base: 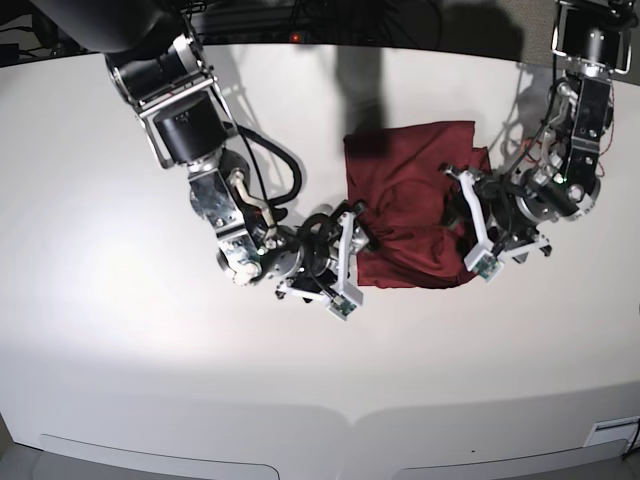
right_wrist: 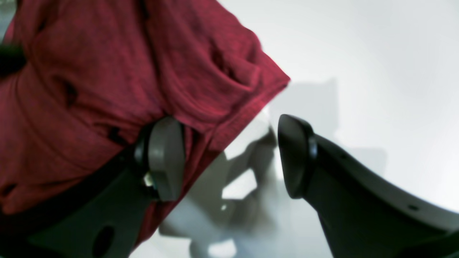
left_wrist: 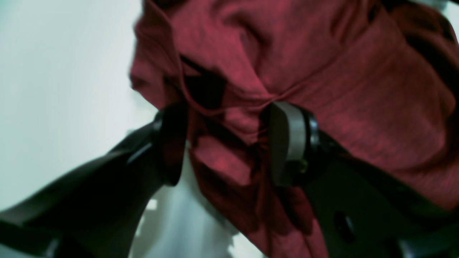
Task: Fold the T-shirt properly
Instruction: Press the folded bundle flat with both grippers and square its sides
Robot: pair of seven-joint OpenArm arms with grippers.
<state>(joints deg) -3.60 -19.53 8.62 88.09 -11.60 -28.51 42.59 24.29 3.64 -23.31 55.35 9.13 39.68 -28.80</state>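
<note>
The T-shirt [base: 410,205], dark red and wrinkled, is seen bunched into a rough folded rectangle on the white tabletop [base: 120,330].

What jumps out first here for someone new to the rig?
The dark red T-shirt, bunched into a rough folded block at the middle of the white table. Both arms flank it: the left hand straddles a bunch of fabric, the right hand stands open at a shirt edge.

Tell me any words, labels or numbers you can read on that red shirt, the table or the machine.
None can be read.
T-shirt: plain, no print showing.
Table: bare, no marking.
Left end effector and right end effector: no legible label; wrist views are blurred.
</note>
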